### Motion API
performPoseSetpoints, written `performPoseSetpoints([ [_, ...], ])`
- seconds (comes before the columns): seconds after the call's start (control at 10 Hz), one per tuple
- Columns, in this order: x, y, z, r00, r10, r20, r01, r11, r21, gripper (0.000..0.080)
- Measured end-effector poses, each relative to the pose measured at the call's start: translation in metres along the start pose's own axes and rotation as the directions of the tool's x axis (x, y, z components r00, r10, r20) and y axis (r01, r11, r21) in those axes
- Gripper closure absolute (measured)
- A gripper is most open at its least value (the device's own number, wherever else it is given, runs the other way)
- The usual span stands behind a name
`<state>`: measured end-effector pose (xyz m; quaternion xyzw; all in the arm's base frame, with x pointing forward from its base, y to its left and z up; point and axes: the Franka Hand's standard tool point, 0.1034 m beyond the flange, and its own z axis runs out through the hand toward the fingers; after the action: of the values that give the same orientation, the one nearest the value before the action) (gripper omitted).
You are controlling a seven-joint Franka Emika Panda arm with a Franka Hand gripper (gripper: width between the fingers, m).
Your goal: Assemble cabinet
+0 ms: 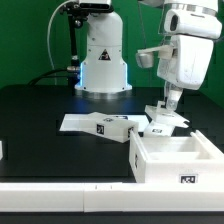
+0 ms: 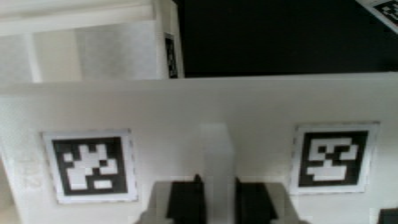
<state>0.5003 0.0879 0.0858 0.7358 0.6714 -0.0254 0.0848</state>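
Nearest in the exterior view sat the cabinet frame (image 1: 150,162), a large open white box at the front edge of the black desk (image 1: 40,140), hollow side up and with nothing inside it.

Just behind it, close to its rear corner, a smaller drawer block (image 1: 160,124) hung under the pincer (image 1: 171,103), which held it by its top, clear of the desk. This relation looked decisive: the frame lay just beside the block on the camera's side, so the coming move looked like a short carry.

From the wrist, the block's broad face (image 2: 196,110) ran crosswise to the 2 dark fingers (image 2: 178,202), its long axis lying across them. 2 tags (image 2: 89,160) sat either side of a pale rib (image 2: 217,150). The fingers stood narrowly apart astride that rib. They were clenched on it, not merely poised.

Toward the exterior view's left, the marker board (image 1: 92,124) lay flat on the desk, near the block but out of the short path to the frame. Farthest back stood the domed robot base (image 1: 103,60), well apart. The frame's own rear wall seemed the only thing the block could catch.
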Motion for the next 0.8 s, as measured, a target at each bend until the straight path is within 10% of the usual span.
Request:
performPoseSetpoints([
  [0.4,0.020,-0.047,0.000,0.980,0.131,0.147,-0.152,0.978,0.141,0.0735],
  [0.8,0.020,-0.041,0.003,0.994,-0.008,0.105,-0.005,0.993,0.119,0.0735],
])
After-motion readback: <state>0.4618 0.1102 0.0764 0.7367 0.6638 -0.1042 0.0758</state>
